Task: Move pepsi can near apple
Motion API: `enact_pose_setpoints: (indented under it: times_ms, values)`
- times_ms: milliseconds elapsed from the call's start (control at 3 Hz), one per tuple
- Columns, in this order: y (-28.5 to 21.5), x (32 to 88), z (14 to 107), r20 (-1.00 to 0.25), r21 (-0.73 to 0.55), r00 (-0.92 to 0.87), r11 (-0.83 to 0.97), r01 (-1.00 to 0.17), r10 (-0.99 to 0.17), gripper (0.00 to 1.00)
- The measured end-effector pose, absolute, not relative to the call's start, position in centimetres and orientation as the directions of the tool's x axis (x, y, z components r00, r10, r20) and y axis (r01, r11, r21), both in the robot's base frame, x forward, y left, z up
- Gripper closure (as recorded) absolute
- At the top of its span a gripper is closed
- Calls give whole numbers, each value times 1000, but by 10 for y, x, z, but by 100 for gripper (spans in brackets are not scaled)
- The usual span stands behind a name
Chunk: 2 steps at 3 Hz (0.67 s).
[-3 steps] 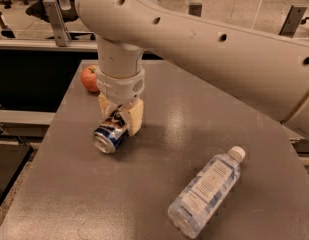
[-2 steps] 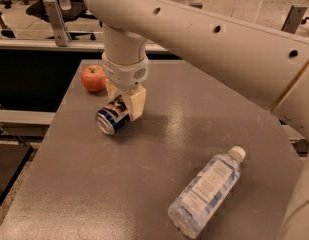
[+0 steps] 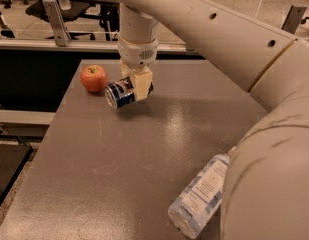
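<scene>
The pepsi can (image 3: 120, 93) is dark blue with a silver end and lies on its side in my gripper (image 3: 135, 85), which is shut on it. The can hangs just above the grey table (image 3: 144, 154), at its far left. The red-orange apple (image 3: 94, 78) sits on the table right beside the can's silver end, a small gap to the left. My cream arm comes down from the upper right and hides part of the can's far end.
A clear plastic water bottle (image 3: 200, 196) lies on its side at the table's front right, partly hidden by my arm. The table's left edge runs close to the apple. Chairs and a rail stand behind the table.
My gripper has carried the can up and towards the far edge, from the table's middle left to right beside the apple. The bottle has not moved.
</scene>
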State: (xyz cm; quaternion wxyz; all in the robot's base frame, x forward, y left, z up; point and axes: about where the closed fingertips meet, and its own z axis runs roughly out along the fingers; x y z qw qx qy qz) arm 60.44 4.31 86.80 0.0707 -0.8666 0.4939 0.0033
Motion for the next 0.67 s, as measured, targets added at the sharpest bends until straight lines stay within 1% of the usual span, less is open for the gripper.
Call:
enact_pose_setpoints:
  times_ms: [667]
  values:
    - [63,623,864,-113,-134,459,-445,-886,-881,100]
